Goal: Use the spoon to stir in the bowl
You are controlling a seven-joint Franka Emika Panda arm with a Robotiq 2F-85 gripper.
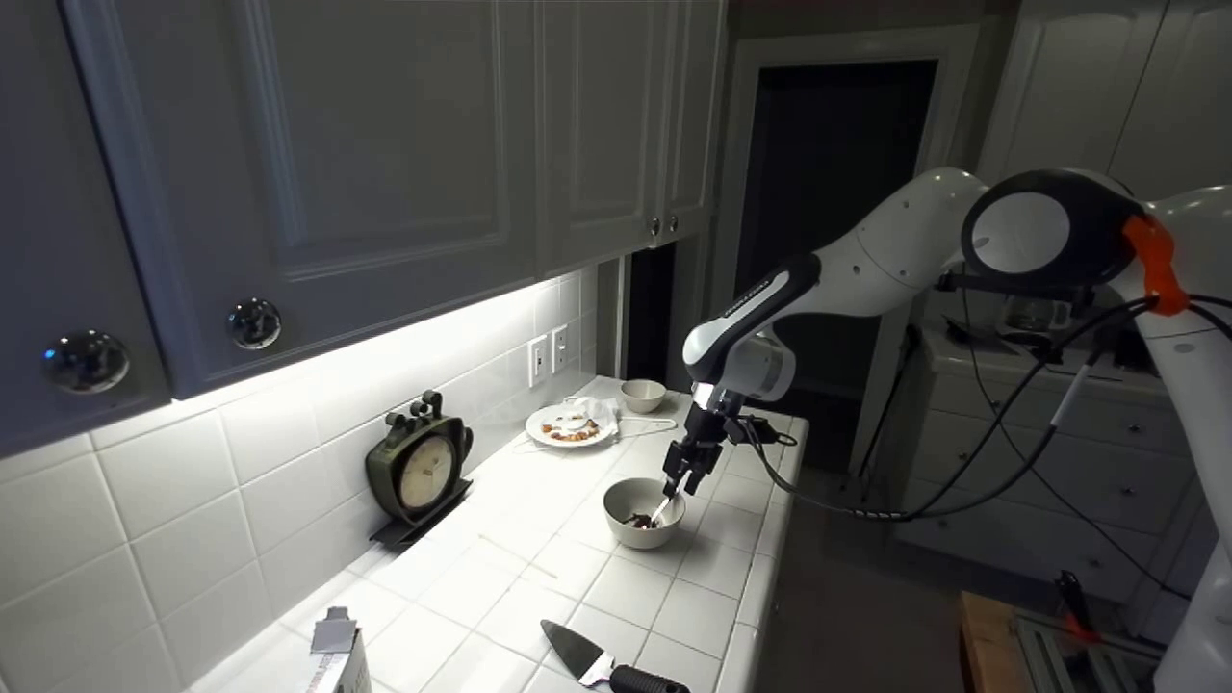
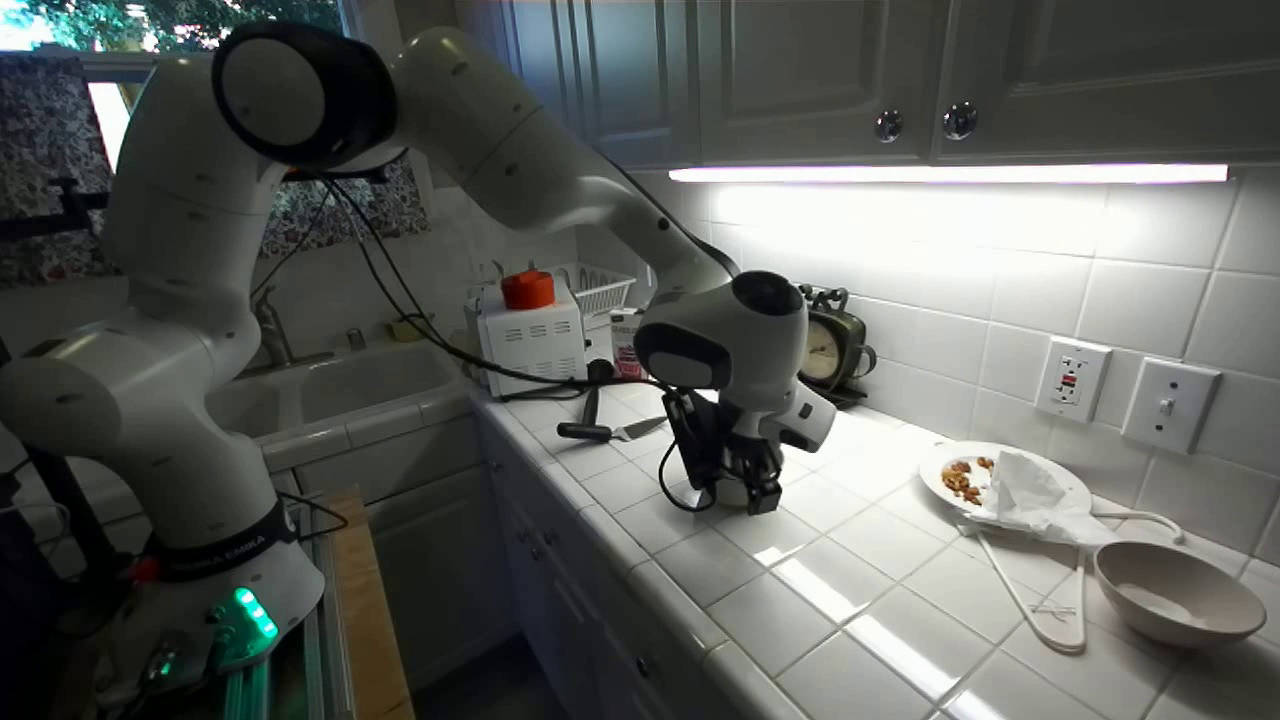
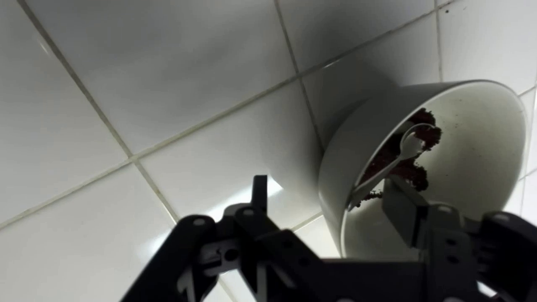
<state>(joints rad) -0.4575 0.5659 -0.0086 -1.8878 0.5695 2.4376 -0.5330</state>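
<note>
The bowl [image 3: 478, 142], pale outside and holding dark red crumbly stuff, stands on the counter; its wall [image 1: 643, 539] also shows in an exterior view. The slender pale spoon [image 3: 410, 147] lies inside with its head on the crumbs and its handle leaning on the rim. My gripper [image 3: 329, 195] is open above the rim: one finger is outside the bowl, the other over its inside. The handle's end lies in the gap, apart from both pads as far as I see. In an exterior view the gripper [image 2: 762, 498] mostly hides the bowl.
Farther along the counter are a white plate [image 1: 535, 429] with food scraps and crumpled paper, and a smaller pale dish [image 1: 643, 397]. A green dial scale [image 1: 423, 472] stands by the tiled wall. A cake server [image 1: 577, 654] lies at the near end. Upper cabinets [image 1: 385, 144] overhang the counter.
</note>
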